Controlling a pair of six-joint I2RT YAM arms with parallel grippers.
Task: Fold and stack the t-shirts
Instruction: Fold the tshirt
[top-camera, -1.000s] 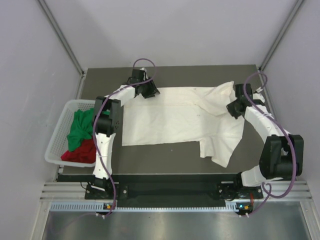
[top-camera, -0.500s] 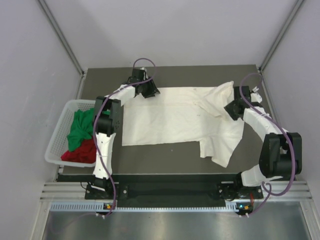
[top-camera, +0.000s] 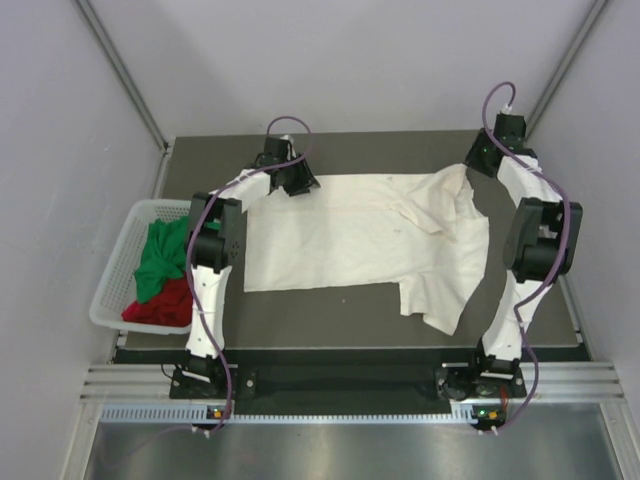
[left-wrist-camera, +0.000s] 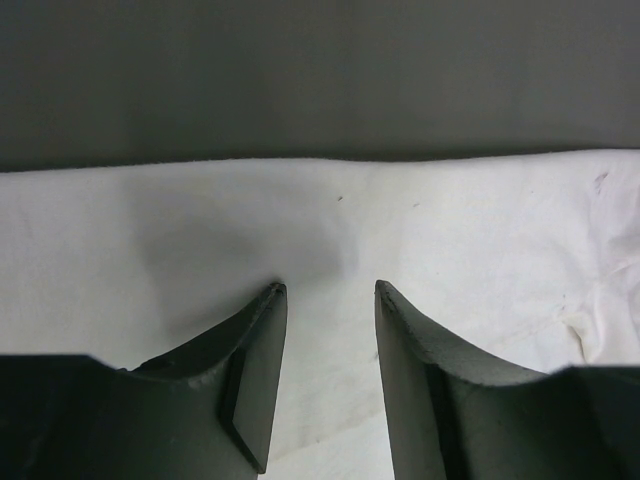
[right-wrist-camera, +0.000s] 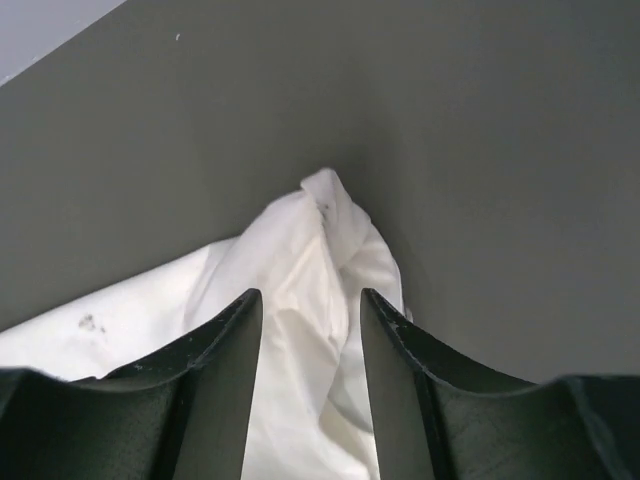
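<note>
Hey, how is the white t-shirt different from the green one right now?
The cream-white t-shirt lies spread out, mostly flat, on the table; the green t-shirt sits bunched up in the white basket. The cream-white one lies alone; the green one lies against the red t-shirt. Neither is folded.

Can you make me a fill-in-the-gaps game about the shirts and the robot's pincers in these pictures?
1. The cream-white t-shirt lies spread out on the dark ____.
2. The green t-shirt and the red t-shirt are bundled together in the white ____.
3. The left pincer and the right pincer are each at the far edge of the cream-white t-shirt, and both have their jaws ____.
Missing words: table, basket, open.
</note>
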